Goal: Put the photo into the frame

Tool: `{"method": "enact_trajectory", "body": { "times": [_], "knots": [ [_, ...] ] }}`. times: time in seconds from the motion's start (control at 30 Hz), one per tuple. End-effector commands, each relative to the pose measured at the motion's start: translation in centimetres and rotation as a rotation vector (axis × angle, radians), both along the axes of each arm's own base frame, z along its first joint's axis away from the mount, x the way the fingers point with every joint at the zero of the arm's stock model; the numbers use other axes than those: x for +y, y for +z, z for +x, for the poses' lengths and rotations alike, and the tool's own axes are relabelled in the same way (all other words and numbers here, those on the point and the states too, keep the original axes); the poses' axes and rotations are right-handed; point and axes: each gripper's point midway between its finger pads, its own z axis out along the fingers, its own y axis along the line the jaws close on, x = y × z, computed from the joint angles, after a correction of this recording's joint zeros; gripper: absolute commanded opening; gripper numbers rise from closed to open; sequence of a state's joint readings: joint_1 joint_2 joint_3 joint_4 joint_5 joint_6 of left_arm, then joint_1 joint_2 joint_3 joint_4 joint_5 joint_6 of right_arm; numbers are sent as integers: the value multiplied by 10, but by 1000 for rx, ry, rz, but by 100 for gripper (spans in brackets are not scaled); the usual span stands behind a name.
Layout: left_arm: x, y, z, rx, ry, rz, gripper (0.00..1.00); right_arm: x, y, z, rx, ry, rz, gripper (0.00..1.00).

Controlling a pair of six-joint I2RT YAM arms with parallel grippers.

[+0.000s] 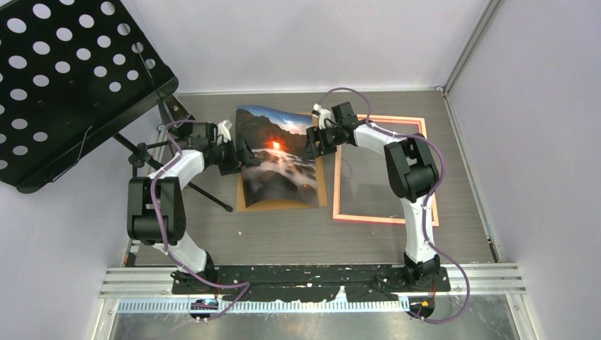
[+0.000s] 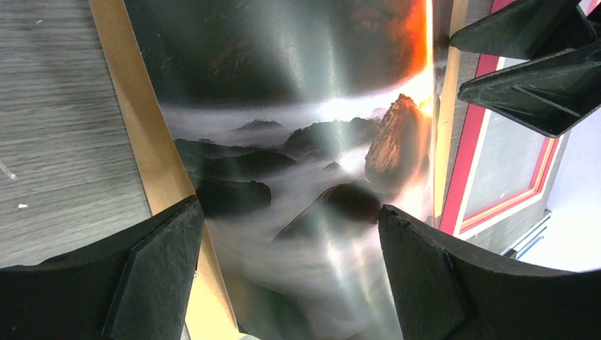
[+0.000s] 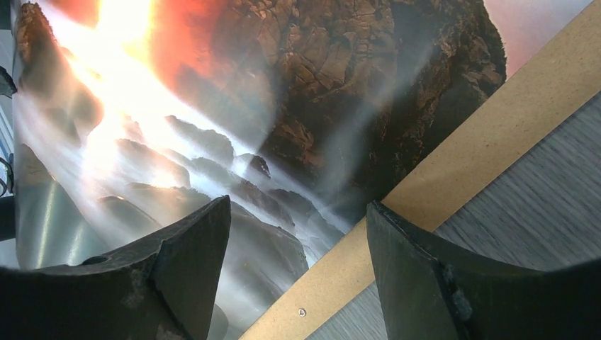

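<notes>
Here the photo [image 1: 276, 163] bows between left fingers [image 2: 156, 283] and right fingers [image 3: 184, 276].

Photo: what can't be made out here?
- Top external: photo side edges hidden under left gripper and right gripper; contact unclear.
- Backing board: mostly covered by the photo, every view.
- Frame: right arm crosses it in top external; cut off in left wrist.

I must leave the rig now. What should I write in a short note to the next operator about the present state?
Left end effector: open, at the left edge of the photo.
Right end effector: open, at its right edge.
The photo bows upward on the brown backing board, left of the frame, which lies flat with no print inside.
Done: nothing placed yet.
Left: grasp the photo and lay it into the frame.
</notes>
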State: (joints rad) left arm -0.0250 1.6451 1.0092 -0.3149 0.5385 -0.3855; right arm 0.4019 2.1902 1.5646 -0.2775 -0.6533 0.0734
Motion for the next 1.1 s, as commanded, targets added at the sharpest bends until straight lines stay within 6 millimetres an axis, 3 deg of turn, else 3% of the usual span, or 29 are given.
{"method": "enact_trajectory", "body": {
  "times": [0.0,0.77,0.8,1.07],
  "knots": [
    [-11,18,5,-96,-42,-53,88,-5,-31,-32,133,17,-63,76],
    [-35,57,-3,-275,-159,-281,86,-7,-39,-32,142,14,-74,76],
    [-26,59,1,-288,-137,-287,86,-7,-39,-32,143,13,-75,76],
    [-25,67,-1,-319,-146,-310,89,-7,-40,-32,140,11,-80,76]
  ]
}}
